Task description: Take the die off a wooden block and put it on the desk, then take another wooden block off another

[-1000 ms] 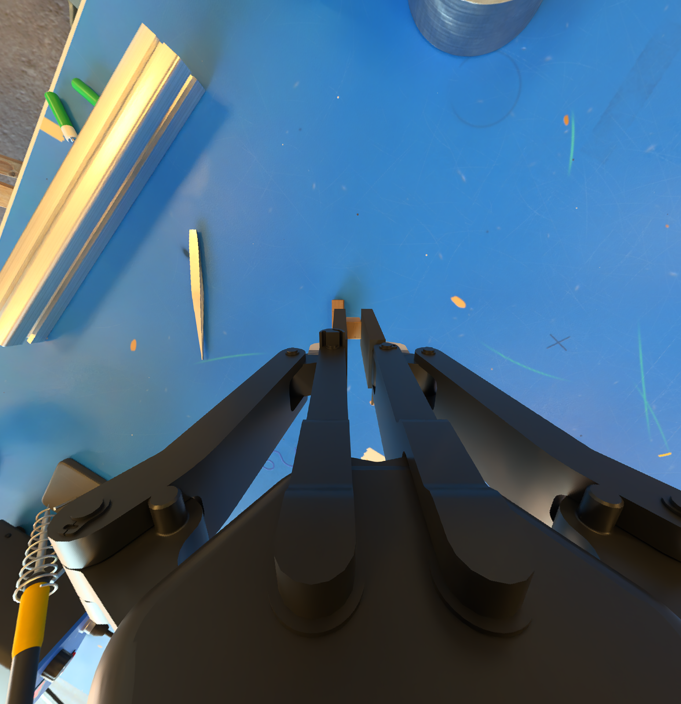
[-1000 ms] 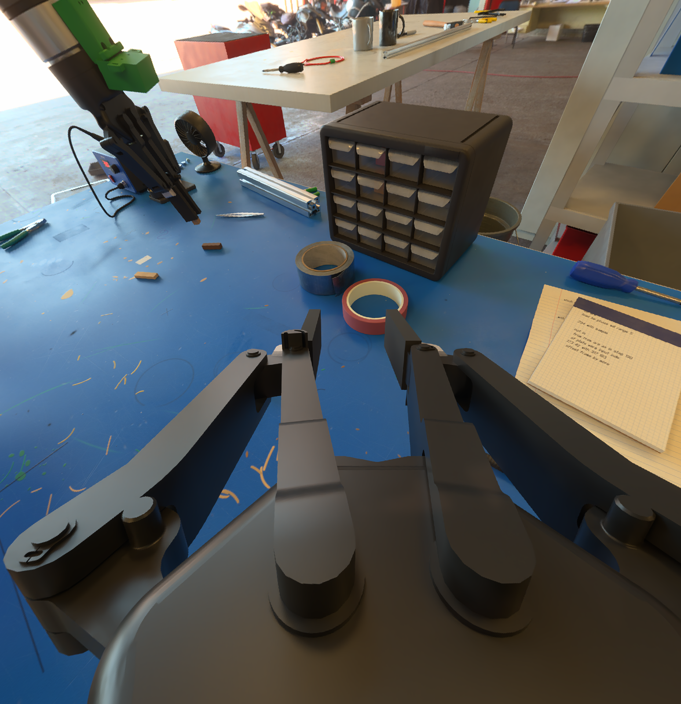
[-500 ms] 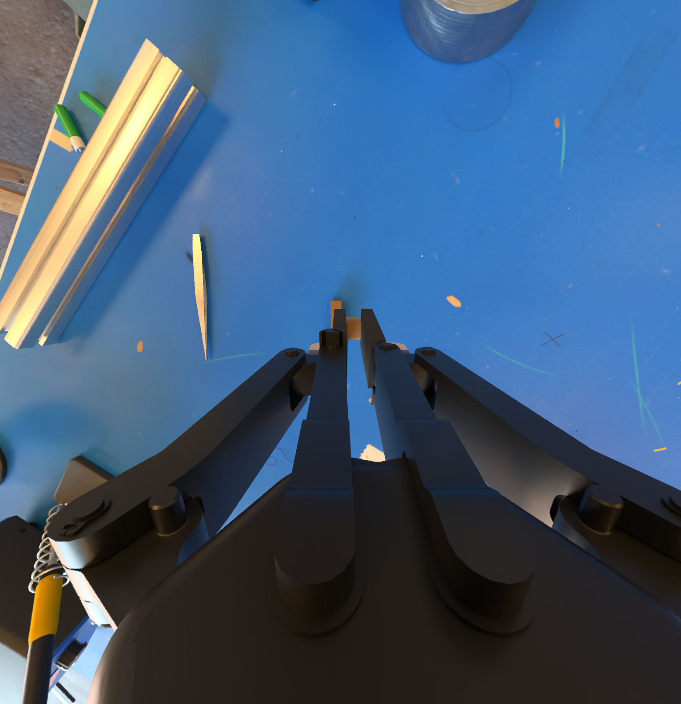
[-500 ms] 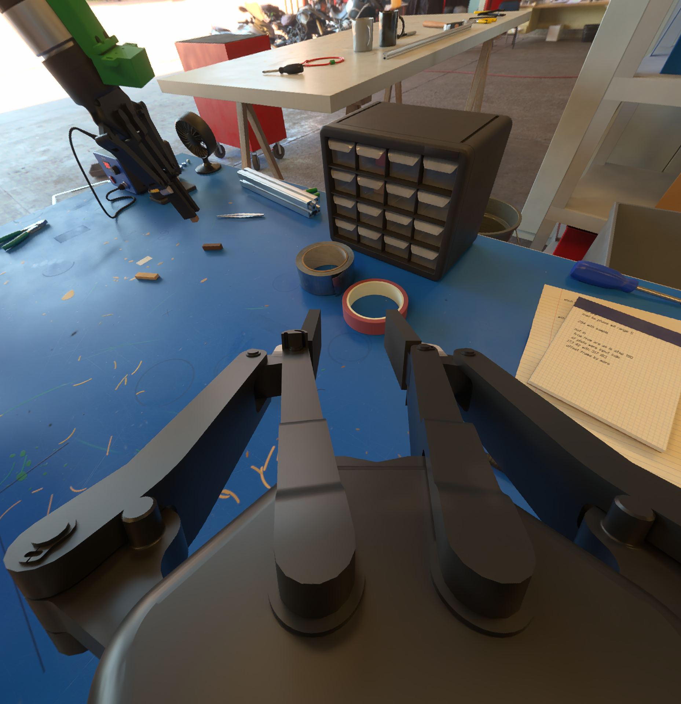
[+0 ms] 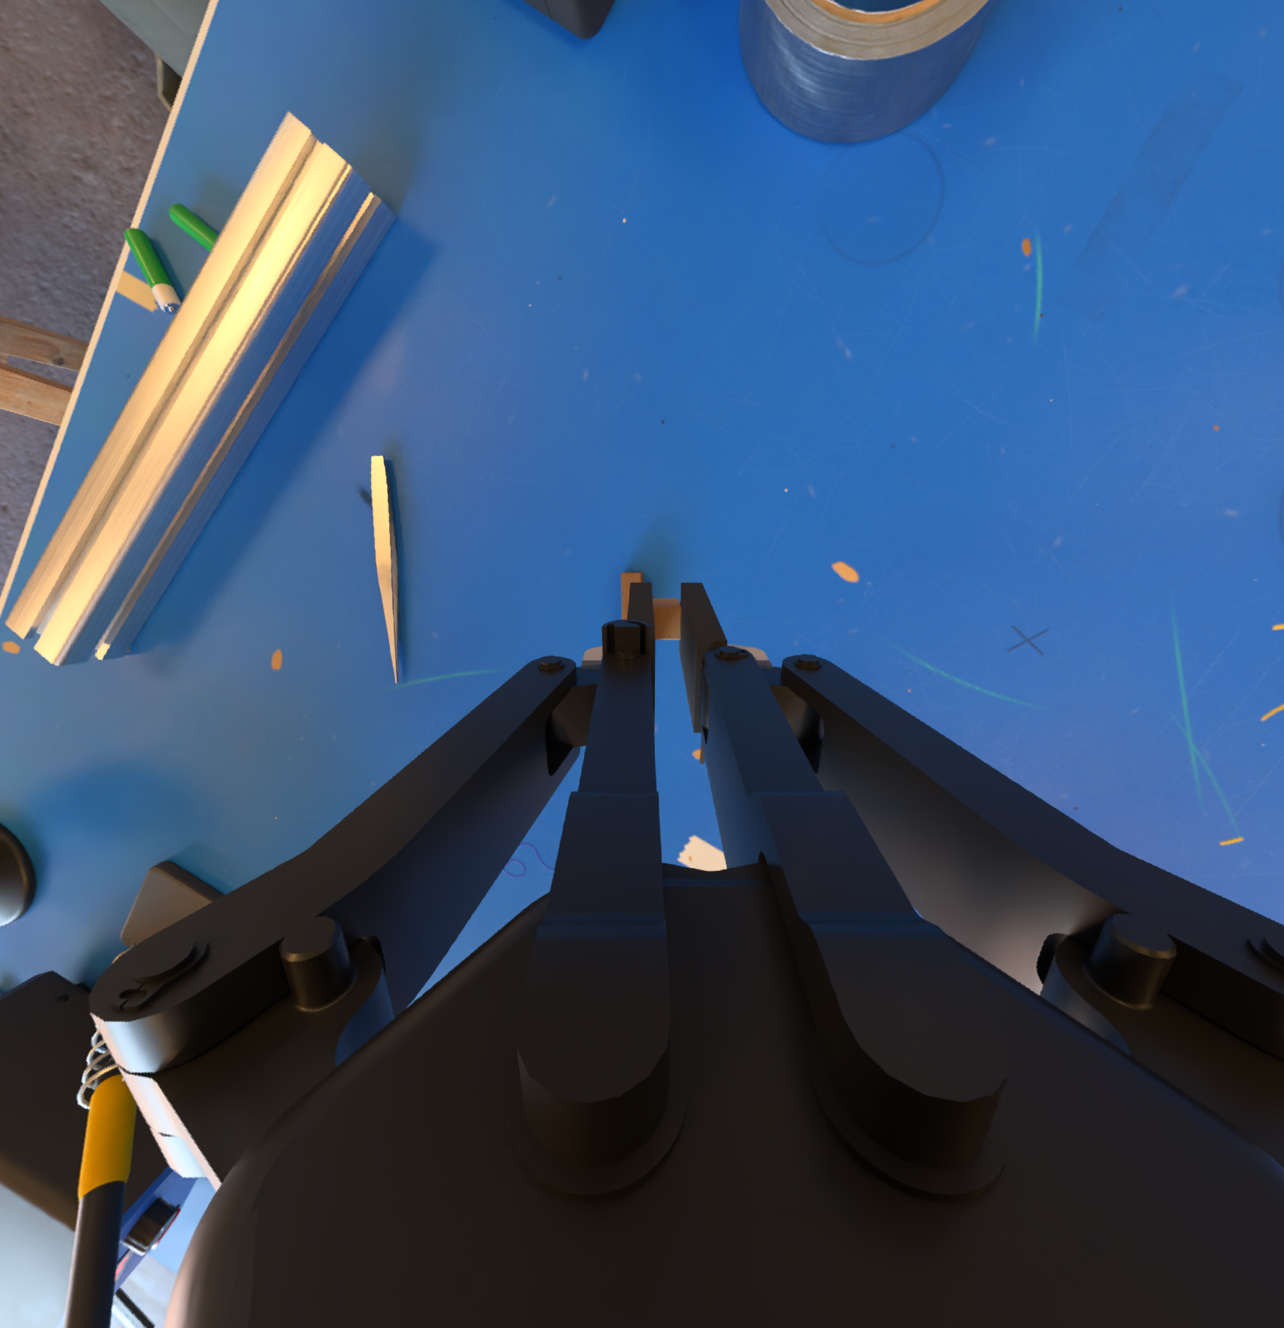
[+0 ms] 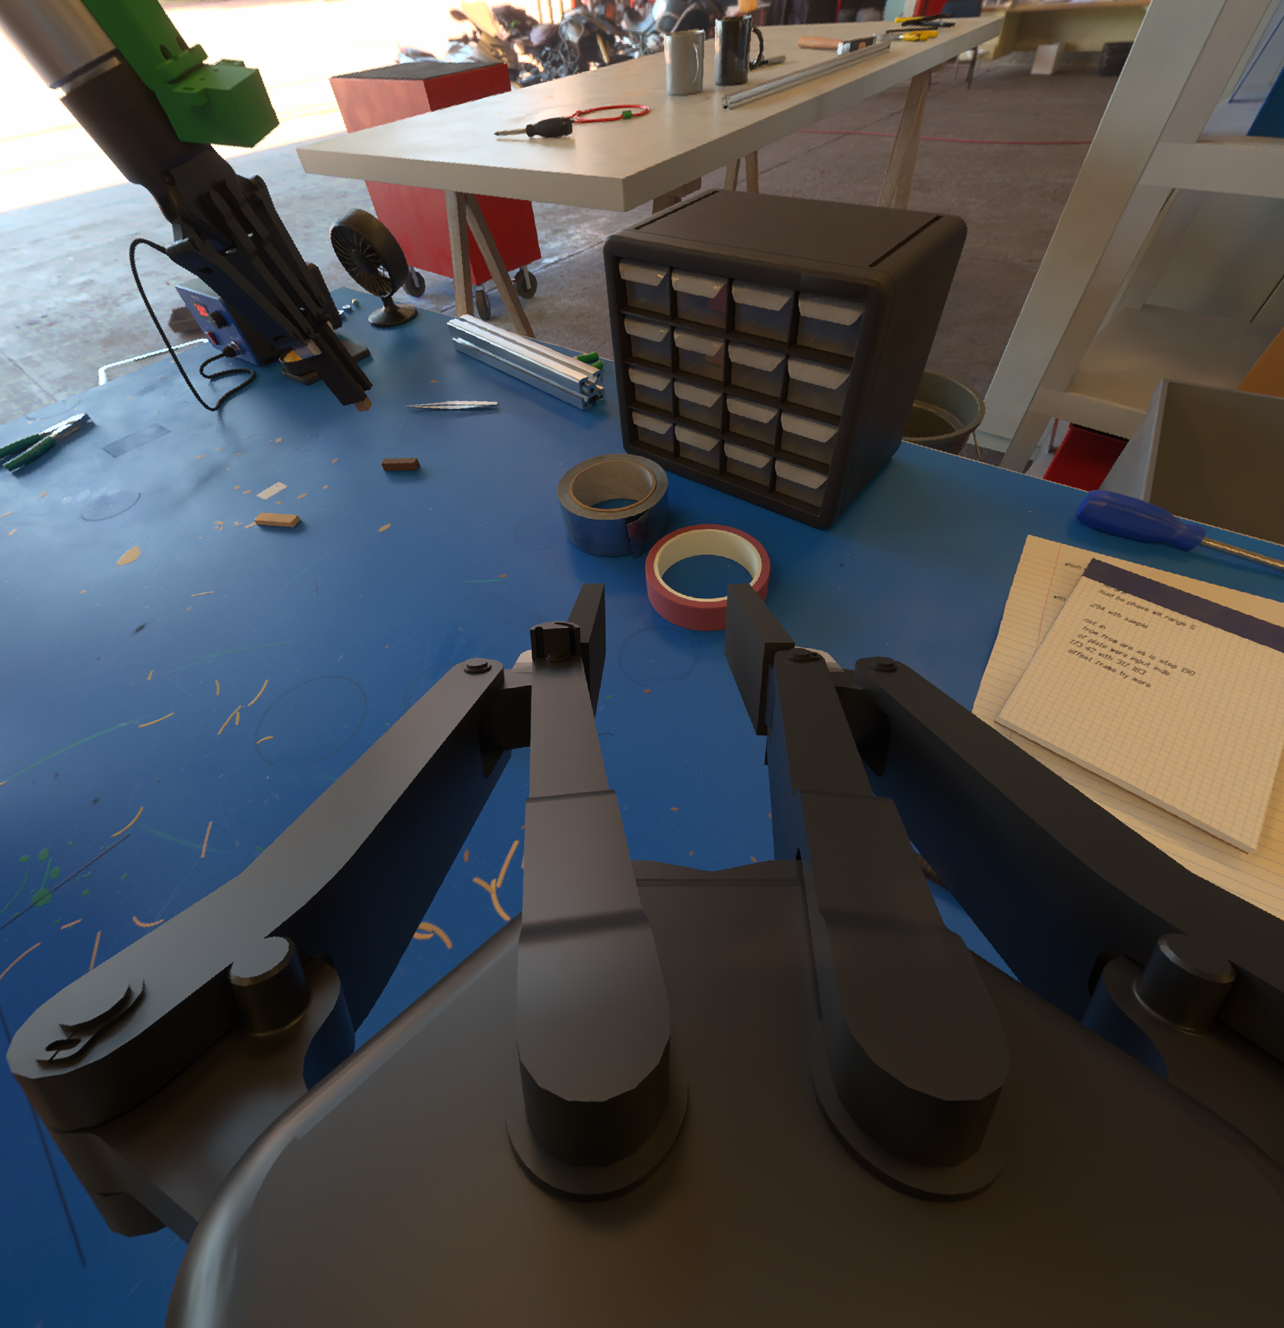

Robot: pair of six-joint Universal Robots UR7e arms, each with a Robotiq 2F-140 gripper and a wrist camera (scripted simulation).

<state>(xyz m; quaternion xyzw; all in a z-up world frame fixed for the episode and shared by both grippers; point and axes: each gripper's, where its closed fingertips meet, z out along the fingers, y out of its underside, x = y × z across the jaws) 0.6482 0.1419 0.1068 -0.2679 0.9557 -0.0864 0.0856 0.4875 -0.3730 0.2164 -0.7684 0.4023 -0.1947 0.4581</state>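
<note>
My left gripper (image 5: 665, 598) is shut on a small wooden block (image 5: 667, 619) and holds it a little above the blue desk (image 5: 768, 402). It also shows in the right wrist view (image 6: 357, 397) at the far left, with the block (image 6: 364, 404) at its tips. On the desk below it lie a dark brown block (image 6: 400, 465), a tan block (image 6: 277, 519) and a small white piece (image 6: 271, 491), all apart from each other. My right gripper (image 6: 666, 607) is open and empty, low over the desk in front of the red tape roll (image 6: 707, 575).
A grey tape roll (image 6: 611, 503) and a black drawer cabinet (image 6: 761, 359) stand behind the red roll. An aluminium profile (image 5: 193, 402) and tweezers (image 5: 386, 560) lie near the desk's far edge. Notepads (image 6: 1156, 697) and a blue screwdriver (image 6: 1142, 523) are at right, green pliers (image 6: 32, 445) at left.
My left gripper has shifted slightly with the block held in it; the grey tape roll shows more in its view. My right gripper has not moved.
</note>
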